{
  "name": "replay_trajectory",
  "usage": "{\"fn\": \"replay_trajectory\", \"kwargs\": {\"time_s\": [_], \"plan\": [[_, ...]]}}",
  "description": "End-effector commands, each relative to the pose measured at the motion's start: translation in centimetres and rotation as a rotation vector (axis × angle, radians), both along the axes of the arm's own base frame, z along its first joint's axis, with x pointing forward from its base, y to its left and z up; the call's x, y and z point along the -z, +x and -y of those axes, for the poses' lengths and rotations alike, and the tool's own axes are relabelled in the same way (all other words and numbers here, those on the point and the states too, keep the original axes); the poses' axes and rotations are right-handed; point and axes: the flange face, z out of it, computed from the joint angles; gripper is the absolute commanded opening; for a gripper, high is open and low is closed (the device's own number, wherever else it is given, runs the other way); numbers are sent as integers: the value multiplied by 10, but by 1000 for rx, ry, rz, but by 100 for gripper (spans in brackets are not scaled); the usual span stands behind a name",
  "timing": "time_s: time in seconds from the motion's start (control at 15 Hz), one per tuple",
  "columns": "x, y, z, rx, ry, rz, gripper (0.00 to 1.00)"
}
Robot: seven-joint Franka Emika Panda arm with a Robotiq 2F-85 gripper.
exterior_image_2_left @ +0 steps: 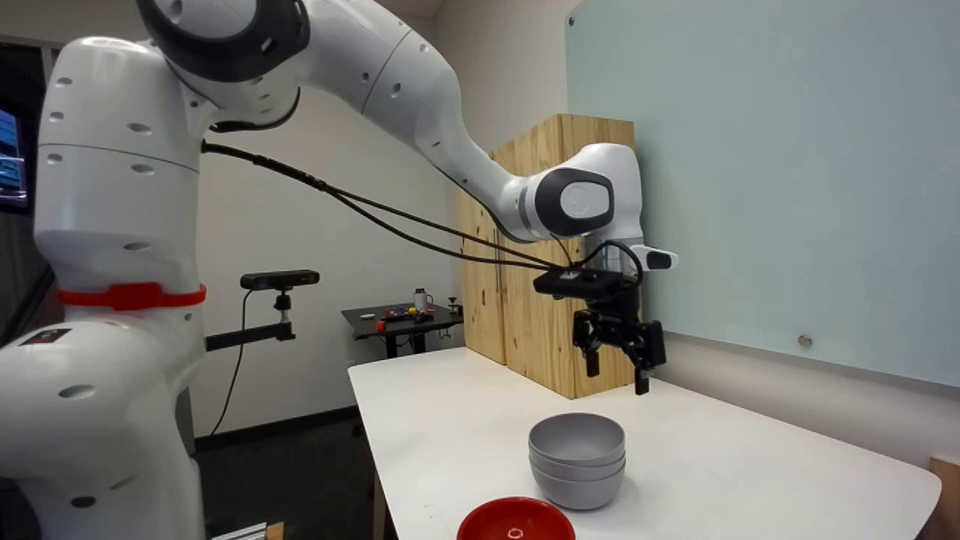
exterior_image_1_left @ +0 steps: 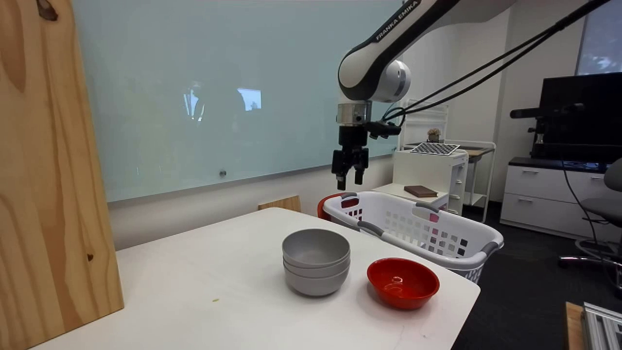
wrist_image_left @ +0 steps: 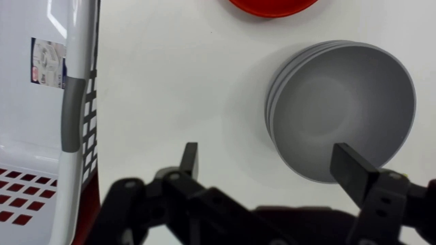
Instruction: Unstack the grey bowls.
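The grey bowls (exterior_image_1_left: 316, 262) stand nested in one upright stack on the white table. Three rims show, one above another, and the top bowl is empty. The stack also shows in an exterior view (exterior_image_2_left: 577, 469) and in the wrist view (wrist_image_left: 340, 109). My gripper (exterior_image_1_left: 350, 183) is open and empty, pointing down, well above the table and apart from the stack. It also shows in an exterior view (exterior_image_2_left: 617, 381). In the wrist view, one finger of the gripper (wrist_image_left: 265, 149) overlaps the top bowl's near side and the other lies over bare table.
A shiny red bowl (exterior_image_1_left: 403, 284) sits beside the stack near the table edge; it shows partly in an exterior view (exterior_image_2_left: 516, 521) and in the wrist view (wrist_image_left: 272, 6). A white slotted basket (exterior_image_1_left: 418, 228) stands against the table's edge. A wooden cabinet (exterior_image_2_left: 555, 262) stands on the table.
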Motion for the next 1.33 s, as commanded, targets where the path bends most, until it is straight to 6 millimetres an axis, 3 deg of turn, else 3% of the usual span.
{"fn": "replay_trajectory", "kwargs": {"time_s": [0.0, 0.27, 0.73, 1.27], "plan": [[44, 13, 17, -49, 63, -37, 100], [70, 16, 19, -65, 57, -43, 100], [89, 26, 0, -59, 109, 17, 100], [112, 24, 6, -144, 101, -36, 100]]}}
